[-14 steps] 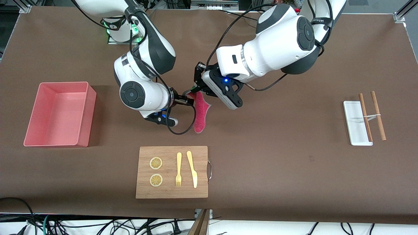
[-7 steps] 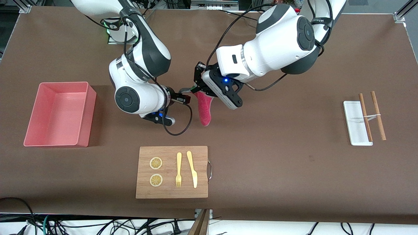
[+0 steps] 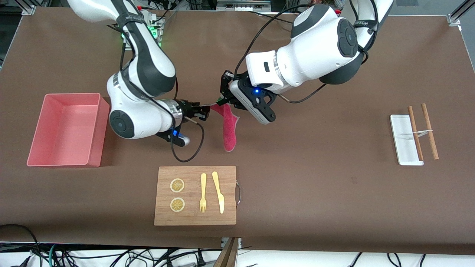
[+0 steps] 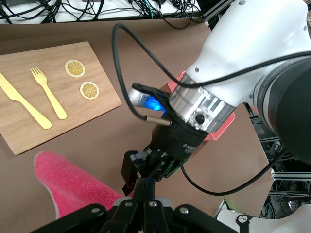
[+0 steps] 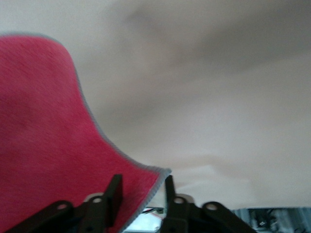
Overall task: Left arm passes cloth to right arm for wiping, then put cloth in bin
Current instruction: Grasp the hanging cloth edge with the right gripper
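So the left pincer (image 3: 219, 101) is pinching the top corner of the cloth (image 3: 229, 128) and letting it hang over the bare worktop (image 3: 315, 178), which is giving the other arm a free edge to grab. The right pincer (image 3: 206, 111) is sitting at that upper edge, fingers (image 5: 114, 193) straddling the hem with a gap, not clamped yet I'd say. The bin (image 3: 33, 148) is waiting at the right arm's end.

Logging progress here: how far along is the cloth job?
Done: left hand holds the cloth up. In hand: right hand is at the cloth's top corner, hand-over under way. Left: wiping, then dropping it in the bin.
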`<state>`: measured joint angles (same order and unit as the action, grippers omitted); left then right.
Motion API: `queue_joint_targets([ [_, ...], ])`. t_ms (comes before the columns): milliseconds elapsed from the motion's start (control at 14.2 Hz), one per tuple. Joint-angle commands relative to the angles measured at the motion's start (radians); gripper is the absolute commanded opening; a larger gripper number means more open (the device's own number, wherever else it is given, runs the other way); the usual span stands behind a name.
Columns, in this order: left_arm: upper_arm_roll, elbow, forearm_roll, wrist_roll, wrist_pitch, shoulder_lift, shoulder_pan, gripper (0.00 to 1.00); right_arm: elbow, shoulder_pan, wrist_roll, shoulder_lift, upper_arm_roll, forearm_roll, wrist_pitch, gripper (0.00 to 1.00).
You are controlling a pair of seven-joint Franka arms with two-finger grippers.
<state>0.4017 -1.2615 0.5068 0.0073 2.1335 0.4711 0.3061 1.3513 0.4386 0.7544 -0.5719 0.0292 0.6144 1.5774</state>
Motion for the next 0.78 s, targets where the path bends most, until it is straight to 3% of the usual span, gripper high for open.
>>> queue_joint_targets([
  [0, -0.004, 0.033, 0.042, 0.022, 0.002, 0.017, 0.010, 0.00, -0.017, -0.011, 0.056, -0.003, -0.006, 0.047, -0.025, 0.39],
  [141, -0.003, 0.033, 0.042, 0.020, 0.002, 0.017, 0.010, 0.00, -0.015, -0.012, 0.056, -0.005, -0.006, 0.047, -0.025, 0.39],
  [211, -0.003, 0.033, 0.042, 0.020, 0.002, 0.017, 0.010, 0.00, -0.014, -0.014, 0.059, -0.003, -0.006, 0.047, -0.025, 0.32],
  [352, -0.003, 0.033, 0.047, 0.020, 0.002, 0.017, 0.010, 0.00, -0.012, -0.018, 0.063, -0.005, -0.006, 0.047, -0.025, 0.00],
  [705, -0.003, 0.033, 0.047, 0.020, 0.002, 0.017, 0.010, 0.00, -0.012, -0.020, 0.072, -0.011, -0.006, 0.045, -0.020, 0.00],
])
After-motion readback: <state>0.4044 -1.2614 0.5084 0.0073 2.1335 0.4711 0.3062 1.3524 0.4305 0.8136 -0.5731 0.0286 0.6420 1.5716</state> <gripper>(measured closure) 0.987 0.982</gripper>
